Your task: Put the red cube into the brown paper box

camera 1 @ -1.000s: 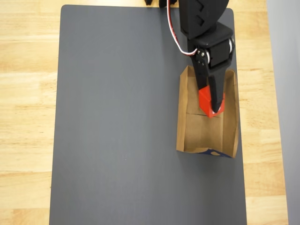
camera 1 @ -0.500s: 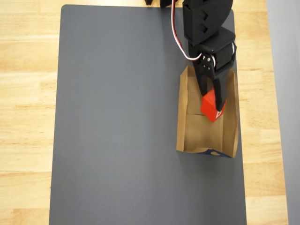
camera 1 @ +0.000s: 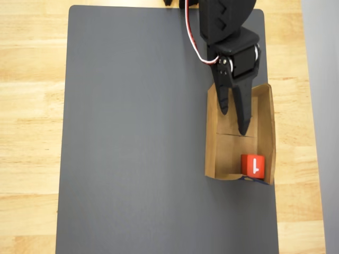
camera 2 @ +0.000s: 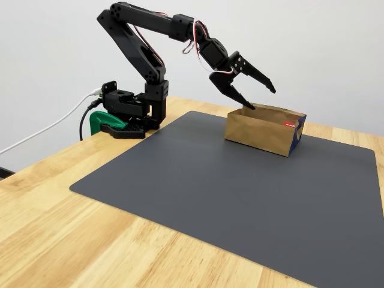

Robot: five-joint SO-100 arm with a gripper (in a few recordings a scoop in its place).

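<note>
A light wooden table point(camera 2: 54, 222) of joined planks carries a dark grey mat point(camera 2: 240, 198) that covers most of its top. Behind the table stands a plain pale grey wall point(camera 2: 48, 48), evenly lit. At the table's back edge a green clamp point(camera 2: 105, 122) grips the wood
</note>
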